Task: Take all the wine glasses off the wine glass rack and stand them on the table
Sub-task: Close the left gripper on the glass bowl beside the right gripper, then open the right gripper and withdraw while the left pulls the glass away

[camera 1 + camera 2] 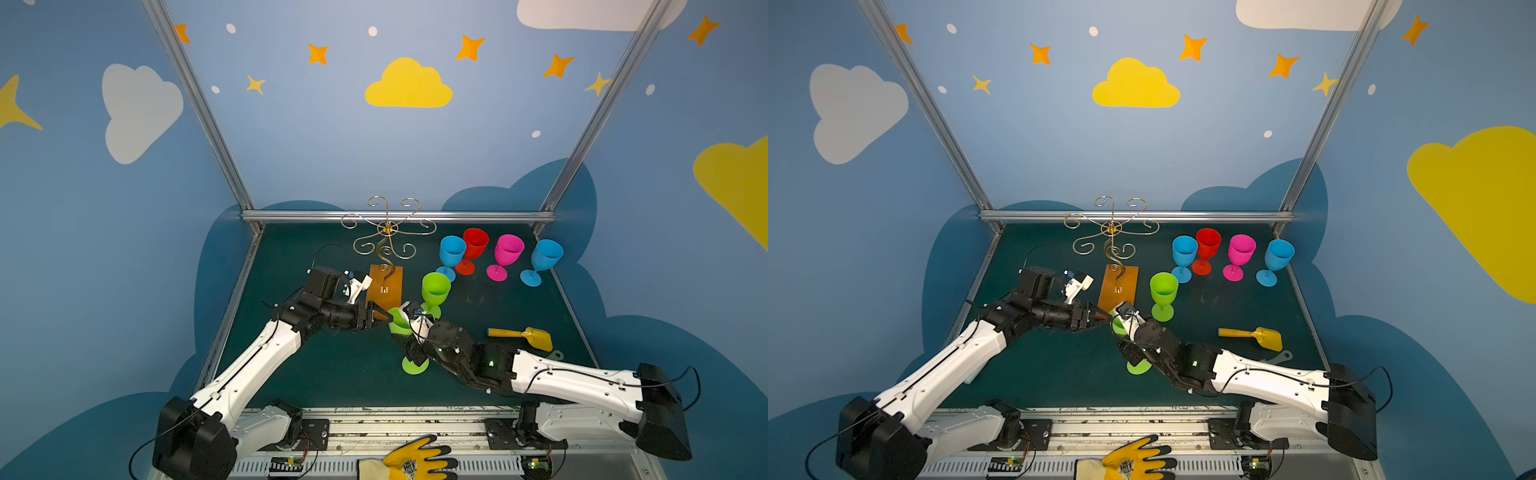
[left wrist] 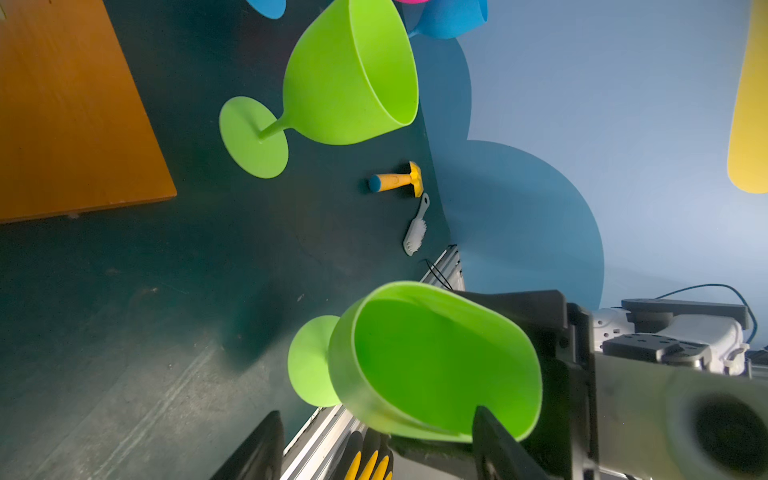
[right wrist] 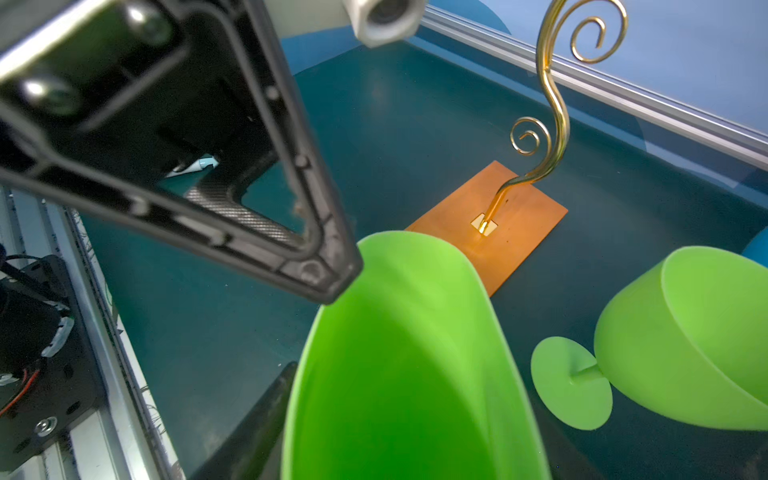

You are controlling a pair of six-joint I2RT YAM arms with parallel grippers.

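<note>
The gold wire wine glass rack (image 1: 387, 228) (image 1: 1111, 227) stands on its orange wooden base (image 1: 384, 286) (image 3: 519, 232) with nothing on its scrolled arms. In front of the base, my right gripper (image 1: 401, 319) (image 3: 399, 415) is shut on the bowl of a green wine glass (image 1: 400, 328) (image 1: 1119, 328) (image 2: 436, 357) (image 3: 399, 353), squeezing it oval. The glass's foot (image 1: 414, 365) is low over the mat. My left gripper (image 1: 384, 316) (image 2: 374, 415) is open at the glass's rim, with one fingertip (image 2: 490, 432) at the bowl's mouth.
A second green glass (image 1: 435, 289) stands just right of the base. Two blue glasses (image 1: 451, 251) (image 1: 546, 255), a red one (image 1: 475, 243) and a pink one (image 1: 508, 249) stand at the back right. A yellow scoop (image 1: 536, 336) and white brush (image 2: 415, 228) lie right. A glove rests in front.
</note>
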